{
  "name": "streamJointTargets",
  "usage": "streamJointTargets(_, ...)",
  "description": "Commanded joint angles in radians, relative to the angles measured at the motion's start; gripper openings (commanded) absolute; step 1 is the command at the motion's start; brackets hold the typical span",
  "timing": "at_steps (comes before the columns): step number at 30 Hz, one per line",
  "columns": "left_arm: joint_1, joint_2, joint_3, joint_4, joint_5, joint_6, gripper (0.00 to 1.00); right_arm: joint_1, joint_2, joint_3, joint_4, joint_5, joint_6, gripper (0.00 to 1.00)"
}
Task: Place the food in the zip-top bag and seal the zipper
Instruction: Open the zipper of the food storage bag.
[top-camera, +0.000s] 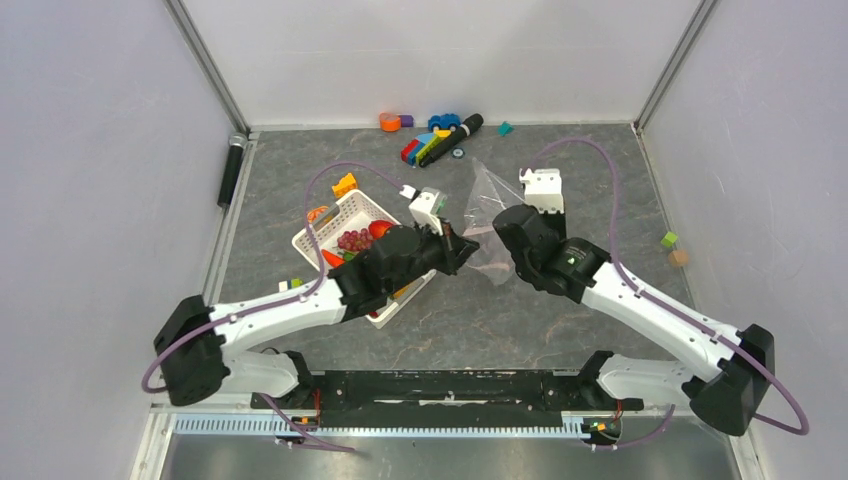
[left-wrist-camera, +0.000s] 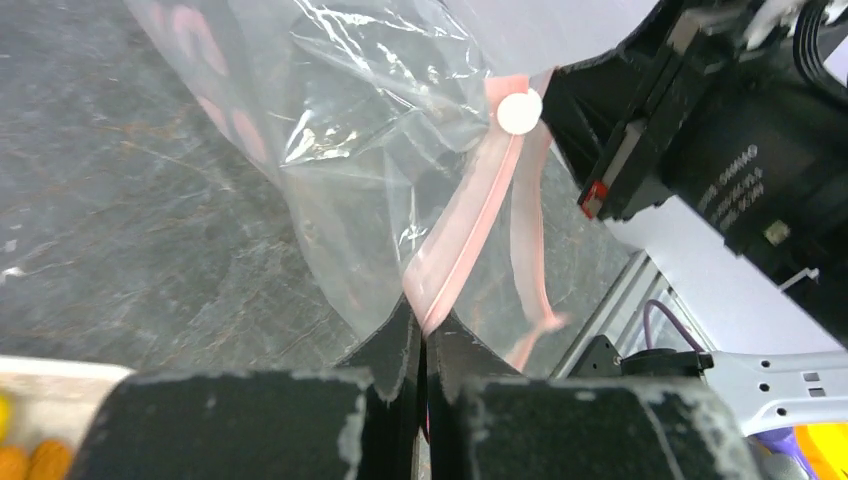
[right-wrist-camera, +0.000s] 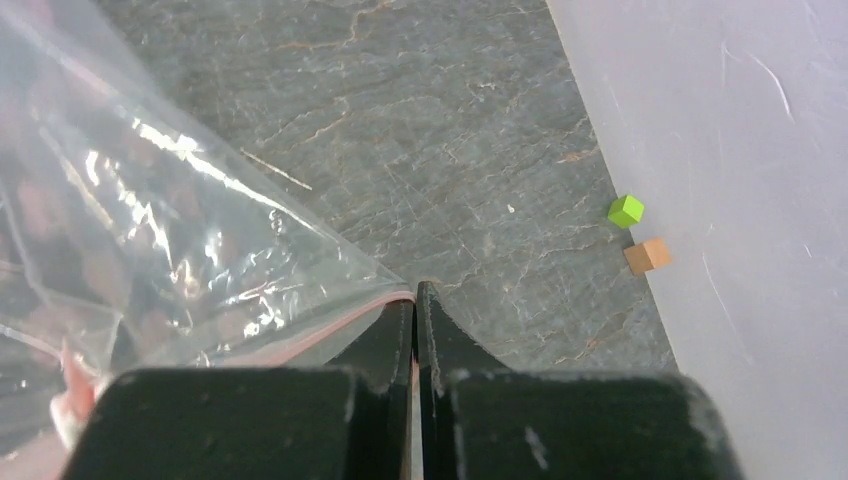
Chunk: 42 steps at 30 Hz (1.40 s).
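Counting two grippers on one zip-top bag (top-camera: 490, 195), lifted just toward twelve o'clock from the centre of the table (top-camera: 560, 330). Pinching the zipper (left-wrist-camera: 470, 230) with the left gripper (left-wrist-camera: 425, 345), jaws closed flat on the pink strip. Spotting one white round tab (left-wrist-camera: 519, 112) at one o'clock from that pinch, right beside the other arm's black body.

Over to the right gripper (right-wrist-camera: 415, 300): also clamped tight, biting the bag's corner where the thin pink edge runs in between the fingers. Clear film billowing away toward nine o'clock in the right wrist view.

Finding the food elsewhere, in one white basket (top-camera: 345, 215) at nine o'clock from the bag, partly under the left arm. Making out one purple grape bunch (top-camera: 352, 240) and one red piece (top-camera: 380, 229) touching it; can't count the rest under the arm. Adding one orange piece (top-camera: 317, 213) outside the basket at its ten o'clock, plus one yellow block (top-camera: 345, 184) at its twelve.

Tallying two small cubes at the table's three o'clock edge, one green cube (right-wrist-camera: 626, 211) and one tan cube (right-wrist-camera: 647, 256), just beside each other. Noting one cluster of coloured toys (top-camera: 440, 140) at twelve o'clock.
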Motion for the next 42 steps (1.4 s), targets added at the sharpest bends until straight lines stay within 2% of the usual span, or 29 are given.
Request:
streamJointTargets(1,0.008,-0.165,-0.063,-0.161,-0.331,0.100,0.02,-0.096,0.030,0.072,-0.295,0.344,0.096,0.00)
streamJointTargets(4,0.009,-0.215,-0.085,-0.240,-0.488,0.131,0.02,-0.107,0.020,0.069,-0.316,0.352,0.127,0.00)
streamJointTargets(7,0.009,-0.216,-0.083,-0.288,-0.555,0.126,0.02,-0.106,-0.006,0.090,-0.296,0.268,0.118,0.01)
streamJointTargets(9,0.008,-0.191,-0.070,-0.284,-0.517,0.124,0.02,-0.106,-0.043,0.082,-0.207,0.160,0.032,0.01)
streamJointTargets(13,0.009,-0.091,0.009,-0.273,-0.415,0.168,0.02,-0.106,-0.189,-0.008,0.074,-0.158,-0.195,0.03)
streamJointTargets(17,0.009,0.012,0.113,-0.323,-0.414,0.219,0.02,-0.106,-0.321,-0.073,0.240,-0.410,-0.258,0.09)
streamJointTargets(19,0.009,0.030,0.124,-0.298,-0.339,0.210,0.02,-0.106,-0.356,-0.115,0.297,-0.490,-0.270,0.13)
streamJointTargets(21,0.009,0.038,0.109,-0.233,-0.224,0.184,0.02,-0.106,-0.361,-0.143,0.311,-0.528,-0.266,0.17)
streamJointTargets(24,0.009,0.050,0.090,-0.158,-0.073,0.158,0.02,-0.106,-0.334,-0.209,0.320,-0.529,-0.214,0.15)
streamJointTargets(28,0.009,0.051,0.091,-0.135,-0.019,0.148,0.02,-0.106,-0.275,-0.262,0.334,-0.530,-0.179,0.16)
streamJointTargets(29,0.009,0.054,0.089,-0.131,-0.012,0.148,0.02,-0.106,-0.267,-0.259,0.340,-0.531,-0.181,0.15)
streamJointTargets(31,0.009,0.063,0.088,-0.147,-0.028,0.142,0.02,-0.106,-0.270,-0.263,0.367,-0.531,-0.186,0.01)
streamJointTargets(32,0.009,0.067,0.089,-0.164,-0.044,0.138,0.04,-0.106,-0.275,-0.265,0.379,-0.534,-0.189,0.00)
streamJointTargets(34,0.009,0.073,0.088,-0.193,-0.080,0.128,0.21,-0.106,-0.287,-0.261,0.391,-0.543,-0.201,0.00)
streamJointTargets(36,0.009,0.071,0.085,-0.199,-0.089,0.128,0.29,-0.106,-0.292,-0.245,0.369,-0.531,-0.203,0.00)
streamJointTargets(39,0.009,0.068,0.093,-0.172,0.015,0.193,0.47,-0.106,-0.274,-0.192,0.259,-0.494,-0.179,0.00)
streamJointTargets(40,0.009,0.072,0.106,-0.163,0.057,0.211,0.60,-0.106,-0.257,-0.159,0.194,-0.459,-0.163,0.00)
streamJointTargets(41,0.009,0.078,0.120,-0.159,0.092,0.226,0.83,-0.106,-0.236,-0.130,0.138,-0.419,-0.153,0.00)
streamJointTargets(42,0.009,0.088,0.134,-0.156,0.118,0.235,0.98,-0.107,-0.219,-0.100,0.094,-0.376,-0.150,0.00)
